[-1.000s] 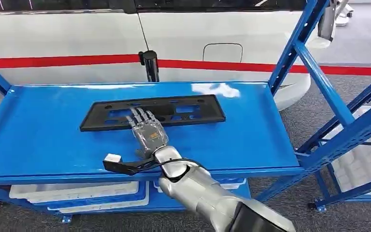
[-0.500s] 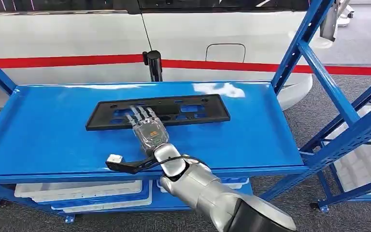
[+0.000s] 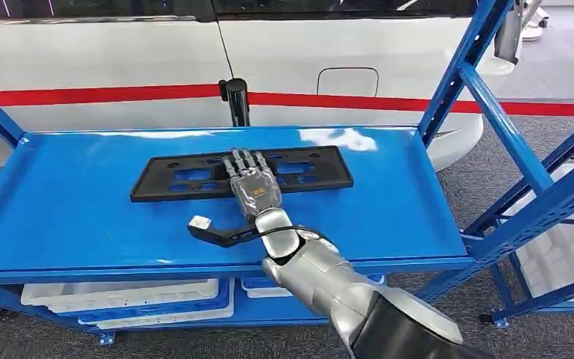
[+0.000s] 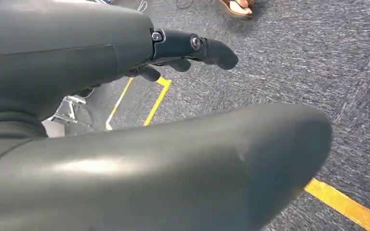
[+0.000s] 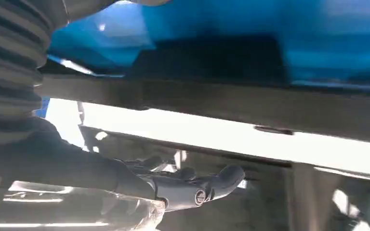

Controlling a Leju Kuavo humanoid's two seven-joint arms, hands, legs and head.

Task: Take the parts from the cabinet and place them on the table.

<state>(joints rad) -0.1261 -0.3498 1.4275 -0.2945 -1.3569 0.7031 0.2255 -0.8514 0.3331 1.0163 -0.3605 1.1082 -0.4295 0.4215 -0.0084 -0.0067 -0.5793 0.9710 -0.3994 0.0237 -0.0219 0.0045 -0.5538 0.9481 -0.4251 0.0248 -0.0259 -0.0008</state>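
One black flat part (image 3: 241, 173), long and with cut-outs, lies on the top blue shelf (image 3: 60, 202) of the cabinet, near the middle and closer to the back edge. Right arm reaches forward over the front edge of the shelf, with the right hand (image 3: 252, 185) palm down over the middle of the part. Fingers (image 3: 241, 161) straight and close together, held flat above the part, not wrapped around it. Small camera bracket with a white tip (image 3: 199, 223) stands out from the wrist to the side. Left hand (image 4: 183, 53) hangs low above grey carpet floor (image 4: 318, 62) with yellow lines (image 4: 344, 204), fingers slightly bent, holding nothing. White vehicle body with a red stripe (image 3: 105, 93) behind the shelf.
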